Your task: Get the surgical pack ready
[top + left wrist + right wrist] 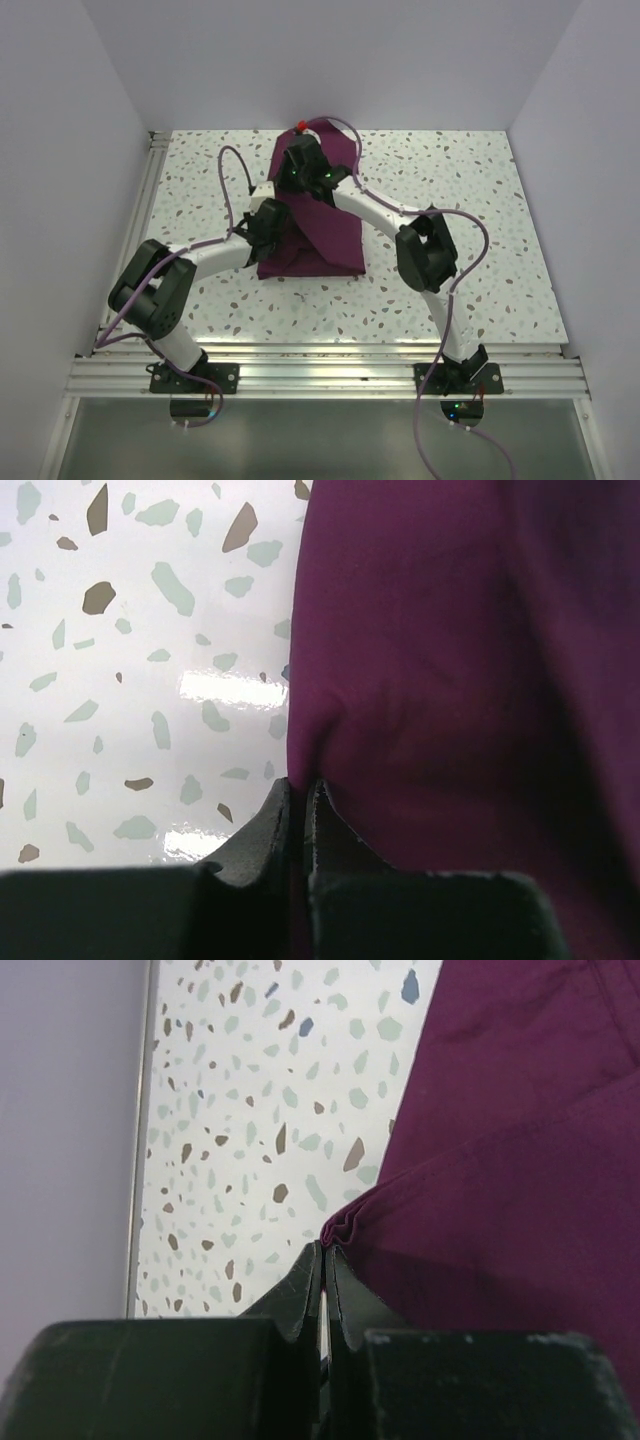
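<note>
Maroon surgical pack (325, 245) sits mid speckled table (460, 200), left gripper (302, 792) clamped on its left edge and right gripper (323, 1257) on a bunched far corner, and honestly those thin bites could slip if they pull unevenly, messing up the fold.

The cloth (450, 680) runs off the picture to the right of the left hand (300, 788) and of the right hand (323, 1252). Its pinched edge vanishes between each hand's fingers. From above, both hands' fingertips are hidden.
</note>
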You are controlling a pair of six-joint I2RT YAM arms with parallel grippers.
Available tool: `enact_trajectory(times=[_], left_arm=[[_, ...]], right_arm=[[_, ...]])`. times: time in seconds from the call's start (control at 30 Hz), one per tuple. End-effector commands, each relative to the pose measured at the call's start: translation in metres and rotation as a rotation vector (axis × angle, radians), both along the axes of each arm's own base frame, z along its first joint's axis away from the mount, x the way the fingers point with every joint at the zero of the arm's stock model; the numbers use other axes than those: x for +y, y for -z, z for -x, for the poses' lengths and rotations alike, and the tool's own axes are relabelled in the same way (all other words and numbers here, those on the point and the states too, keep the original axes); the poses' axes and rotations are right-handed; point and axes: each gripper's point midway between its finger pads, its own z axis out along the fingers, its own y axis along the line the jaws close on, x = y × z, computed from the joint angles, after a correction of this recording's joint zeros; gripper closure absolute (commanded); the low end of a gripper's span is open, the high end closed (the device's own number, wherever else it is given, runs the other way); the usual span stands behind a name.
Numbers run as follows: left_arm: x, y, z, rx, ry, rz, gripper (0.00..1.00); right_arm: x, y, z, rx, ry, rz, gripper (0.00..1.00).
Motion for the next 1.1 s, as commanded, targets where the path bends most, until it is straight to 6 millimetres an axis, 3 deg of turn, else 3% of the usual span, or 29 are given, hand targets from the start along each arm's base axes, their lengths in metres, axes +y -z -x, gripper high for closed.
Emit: enact_trajectory(times=[0.0, 0.1, 0.13, 0.17, 0.23, 0.5, 0.7, 0.83, 1.07], left_arm=[[-0.015, -0.031, -0.009, -0.109, 0.048, 0.027, 1.0], [-0.016, -0.04, -0.008, -0.136, 0.049, 0.052, 1.0], [-0.016, -0.042, -0.008, -0.141, 0.05, 0.059, 1.0], [-0.017, -0.046, -0.008, -0.151, 0.048, 0.067, 1.0], [-0.017, -0.049, -0.01, -0.157, 0.045, 0.08, 1.0], [-0.016, -0.051, -0.01, -0.143, 0.04, 0.117, 0.98], [-0.001, -0.043, -0.004, -0.113, -0.011, 0.13, 0.89], [0.001, -0.051, -0.004, -0.133, -0.015, 0.164, 0.77], [0.005, -0.058, -0.003, -0.141, -0.027, 0.198, 0.75]], right_arm=[[0.017, -0.024, 0.012, -0.031, -0.024, -0.107, 1.0], [0.004, -0.035, 0.007, -0.055, 0.011, -0.167, 1.0], [-0.002, -0.026, 0.009, -0.044, 0.022, -0.167, 1.0], [-0.005, -0.044, 0.004, -0.08, 0.035, -0.218, 1.0], [-0.007, -0.044, 0.004, -0.077, 0.033, -0.236, 1.0], [0.004, -0.034, 0.007, -0.034, 0.003, -0.274, 1.0], [0.013, -0.029, 0.01, -0.001, -0.018, -0.297, 1.0], [0.015, -0.027, 0.015, 0.013, -0.028, -0.284, 1.0], [0.014, -0.024, 0.027, 0.026, -0.05, -0.261, 1.0]])
